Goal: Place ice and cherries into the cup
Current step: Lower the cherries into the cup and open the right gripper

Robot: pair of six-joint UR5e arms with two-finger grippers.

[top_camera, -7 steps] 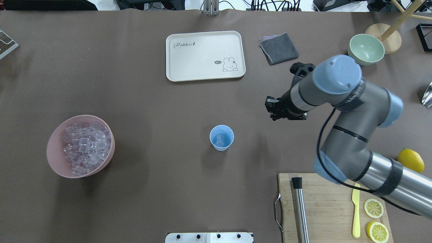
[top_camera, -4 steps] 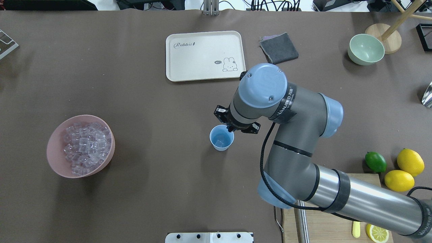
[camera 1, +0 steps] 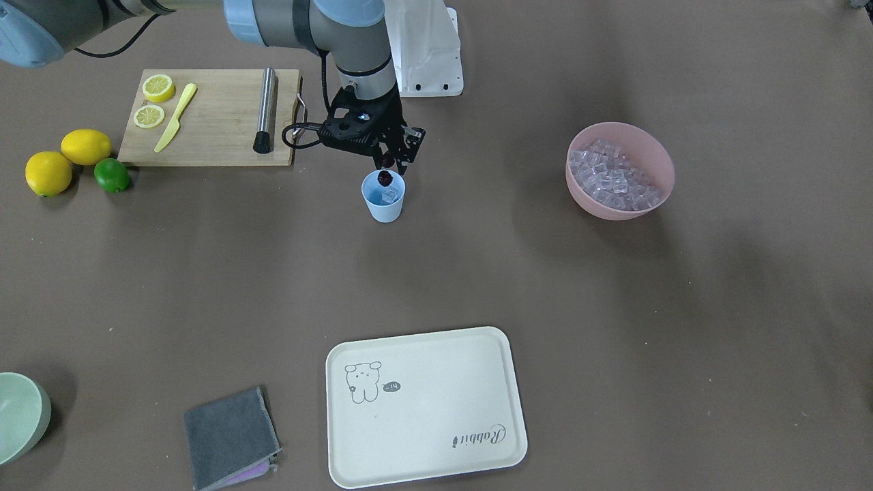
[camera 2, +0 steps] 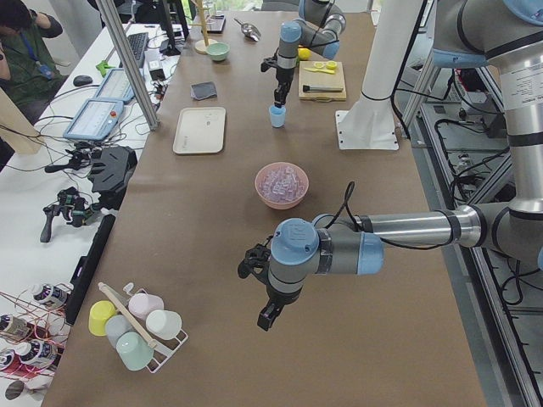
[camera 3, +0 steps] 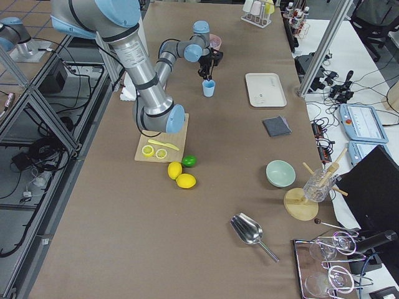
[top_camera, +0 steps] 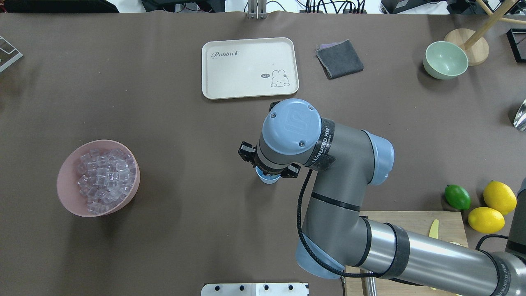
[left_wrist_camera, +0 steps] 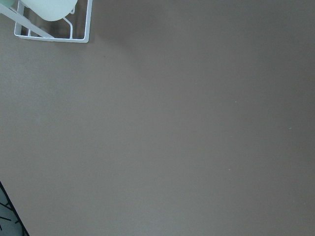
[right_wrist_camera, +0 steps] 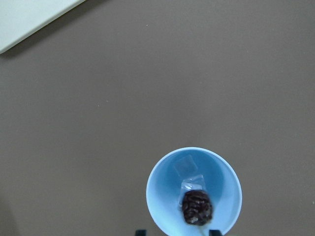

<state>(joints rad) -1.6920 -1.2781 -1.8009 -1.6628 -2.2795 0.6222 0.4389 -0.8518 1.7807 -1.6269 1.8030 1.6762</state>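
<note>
The light blue cup [camera 1: 384,203] stands mid-table with ice cubes [right_wrist_camera: 186,167] inside. My right gripper [camera 1: 387,164] hangs straight over it, letting go of the dark red cherries [camera 1: 385,179]. They are at rim level over the cup's mouth, and also show in the right wrist view [right_wrist_camera: 197,207]. In the overhead view the wrist hides most of the cup [top_camera: 268,179]. More ice [top_camera: 106,176] fills the pink bowl [top_camera: 68,185] at the left. My left gripper [camera 2: 265,318] shows only in the exterior left view, far from the cup, and I cannot tell its state.
A cream tray [top_camera: 246,82], a grey cloth [top_camera: 339,59] and a pale green bowl [top_camera: 446,60] lie at the far side. A lime [top_camera: 457,197], lemons [top_camera: 499,197] and a cutting board [camera 1: 218,129] sit near my right arm's base.
My right arm has swung left from near the grey cloth to right above the cup. The wrist now covers most of the cup in the overhead view.
</note>
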